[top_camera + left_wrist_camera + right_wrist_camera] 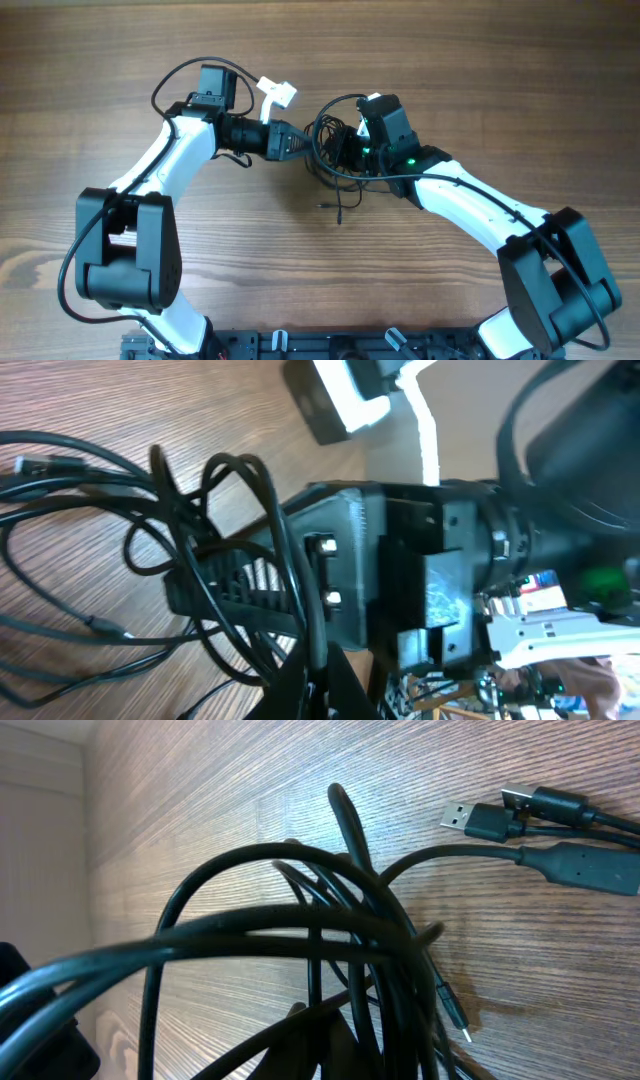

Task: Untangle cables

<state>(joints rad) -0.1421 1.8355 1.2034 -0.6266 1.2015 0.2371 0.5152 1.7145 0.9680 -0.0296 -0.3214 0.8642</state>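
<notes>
Starting at your left, the left gripper (292, 143) reaches in toward the middle of the table, its jaws closed together right at the edge of the tangle. You cannot tell from these views whether a cord is pinched between them. The cables (325, 152) hang bunched in a knot of black loops above the wooden table (450, 60), between the two grippers, with one thin end (338, 210) trailing out toward the robot's base. In your left wrist view, several loops drape over the ribbed black finger of the opposite gripper. On your right, the right gripper (362, 148) sits in the same knot, jaws closed together. Loops crowd right up against its camera, and beyond them a silvery-tipped USB plug (462, 817) lies flat on the wood beside two thicker plug ends (585, 868).
</notes>
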